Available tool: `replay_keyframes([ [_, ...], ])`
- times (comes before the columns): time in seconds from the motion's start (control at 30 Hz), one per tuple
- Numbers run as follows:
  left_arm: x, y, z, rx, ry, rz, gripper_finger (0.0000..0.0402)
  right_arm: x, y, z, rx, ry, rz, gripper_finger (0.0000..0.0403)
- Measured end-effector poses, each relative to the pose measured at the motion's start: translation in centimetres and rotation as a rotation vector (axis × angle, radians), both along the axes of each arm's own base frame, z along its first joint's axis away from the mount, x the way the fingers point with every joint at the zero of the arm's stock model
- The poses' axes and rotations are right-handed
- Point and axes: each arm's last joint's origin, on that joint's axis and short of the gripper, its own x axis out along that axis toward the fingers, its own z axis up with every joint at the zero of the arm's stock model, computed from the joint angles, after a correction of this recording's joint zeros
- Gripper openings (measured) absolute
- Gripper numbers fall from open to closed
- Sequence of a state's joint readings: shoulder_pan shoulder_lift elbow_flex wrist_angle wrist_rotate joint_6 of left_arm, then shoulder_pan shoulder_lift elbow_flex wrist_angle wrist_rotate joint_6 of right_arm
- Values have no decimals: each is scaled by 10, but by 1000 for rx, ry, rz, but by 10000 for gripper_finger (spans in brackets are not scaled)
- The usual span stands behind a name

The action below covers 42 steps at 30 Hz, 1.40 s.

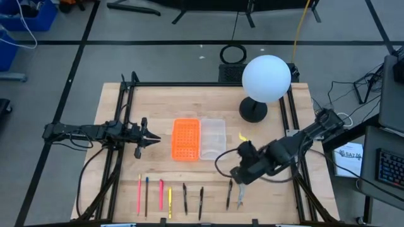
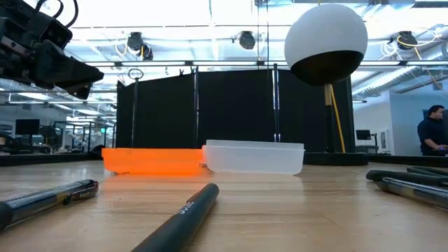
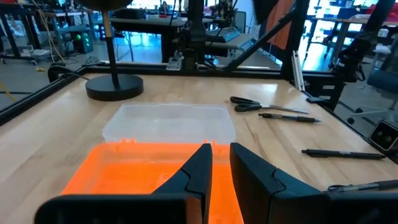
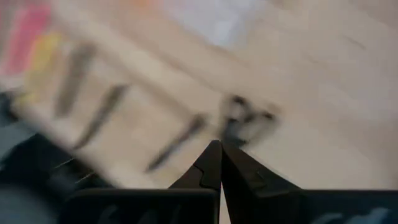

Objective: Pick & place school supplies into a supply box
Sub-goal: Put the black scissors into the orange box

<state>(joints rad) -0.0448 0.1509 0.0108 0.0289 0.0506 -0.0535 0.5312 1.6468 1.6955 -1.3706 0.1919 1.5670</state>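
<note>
A wooden table (image 1: 208,104) is seen framed by black rails. An orange perforated tray (image 1: 186,139) is laid flat near the middle. A lamp with a big white globe (image 1: 266,78) is stood on a round black base (image 1: 253,110) toward the back. A person (image 2: 432,129) can be made out far off in the room.

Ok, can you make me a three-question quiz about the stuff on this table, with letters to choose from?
1. Where is the clear box?
A. right beside the orange tray
B. under the lamp
C. among the pens

2. What colour is the lamp's round ball?
A. red
B. white
C. green

3. How are the right gripper's jaws?
A. wide open
B. holding a pen
C. shut, holding nothing

Answers:
1. A, the two sit side by side mid-table.
2. B, it shows white from above.
3. C, its wrist view shows the tips pressed together with nothing between them.
</note>
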Motion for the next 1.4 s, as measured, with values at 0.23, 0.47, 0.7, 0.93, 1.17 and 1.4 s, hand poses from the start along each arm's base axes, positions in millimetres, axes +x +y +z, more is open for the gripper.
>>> replay_keyframes([
  [0.23,0,0,0,22,0,-3,67,5,-1,-22,-110,123,-183,23],
  [0.47,0,0,0,56,-3,-6,67,28,-2,-44,-111,141,-221,117],
  [0.7,0,0,1,134,-22,-6,67,41,1,-66,-139,180,-260,183],
  [0.93,1,0,7,134,-84,-2,67,49,6,-84,-158,210,-331,189],
  [1.17,1,0,10,132,-113,0,67,54,23,-108,-156,228,-385,175],
  [1.4,1,0,6,131,-75,-2,67,50,32,-126,-175,275,-452,175],
])
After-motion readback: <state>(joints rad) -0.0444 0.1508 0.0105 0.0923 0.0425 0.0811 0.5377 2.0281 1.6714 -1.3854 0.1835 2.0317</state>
